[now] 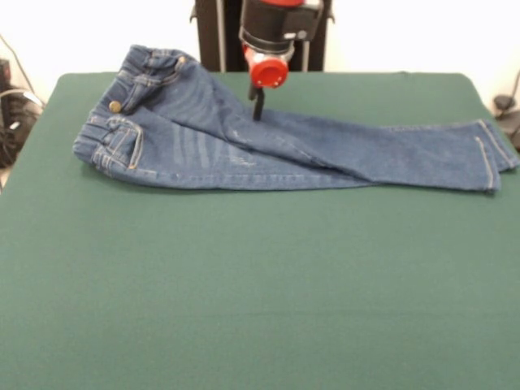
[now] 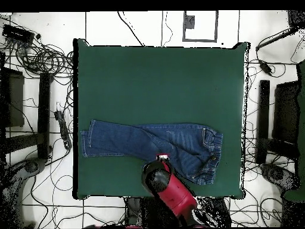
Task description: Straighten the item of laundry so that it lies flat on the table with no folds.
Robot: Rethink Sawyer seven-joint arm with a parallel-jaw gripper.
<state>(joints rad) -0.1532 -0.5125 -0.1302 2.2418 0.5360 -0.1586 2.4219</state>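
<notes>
The item of laundry (image 1: pixel 268 146), a small pair of blue jeans, lies on the far half of the green table (image 1: pixel 244 284). Its waistband (image 1: pixel 122 122) is bunched and twisted at the left, and its two legs lie one over the other, running right to the hems (image 1: pixel 490 154). My gripper (image 1: pixel 257 107) hangs below a red collar, open, seen as one thin dark tip at the far edge of the upper leg. It pinches no cloth. In the overhead view the jeans (image 2: pixel 137 140) stretch across the table (image 2: pixel 161 83), with my gripper (image 2: pixel 162 157) at their lower edge.
Wide bare green felt spreads in front of the jeans. Cables and dark equipment (image 2: pixel 41 59) lie on the floor around the table. A dark post (image 1: pixel 213 36) stands behind the table's far edge.
</notes>
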